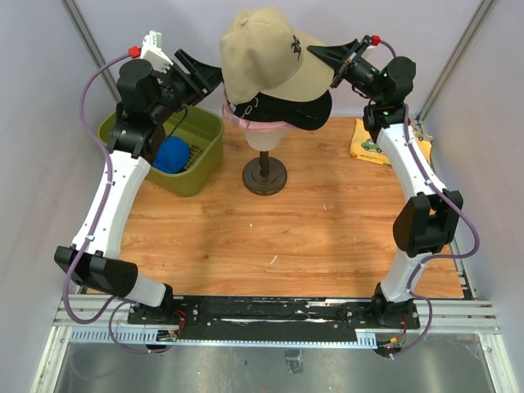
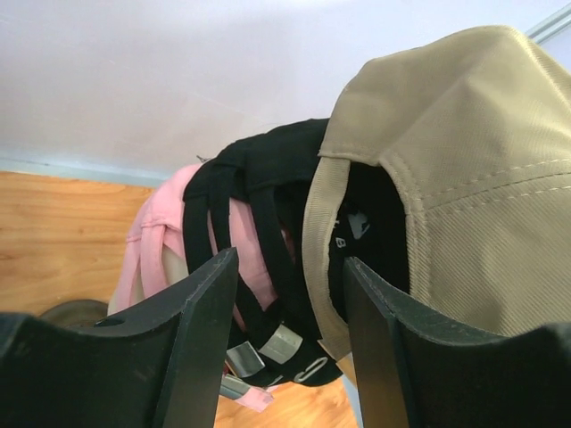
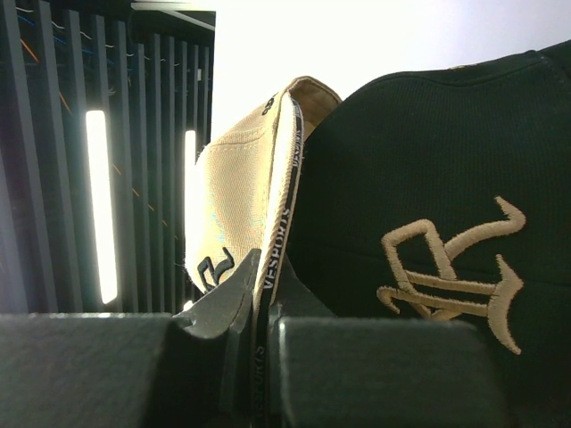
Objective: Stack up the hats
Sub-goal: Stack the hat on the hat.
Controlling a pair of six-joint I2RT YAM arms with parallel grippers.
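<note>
While the right gripper (image 3: 260,299) is pinched on the rim of the beige cap (image 1: 266,53), that cap sits tilted atop the black cap (image 1: 299,110) and pink cap (image 1: 246,123) on the mannequin head (image 1: 263,137). The left gripper (image 2: 290,276) hovers beside the head, jaws half open. Best seat the back rim squarely over the black crown before releasing.

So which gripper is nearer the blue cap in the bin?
Left. The left gripper is on the blue cap's side of the mannequin; the right gripper is on the opposite side.
</note>
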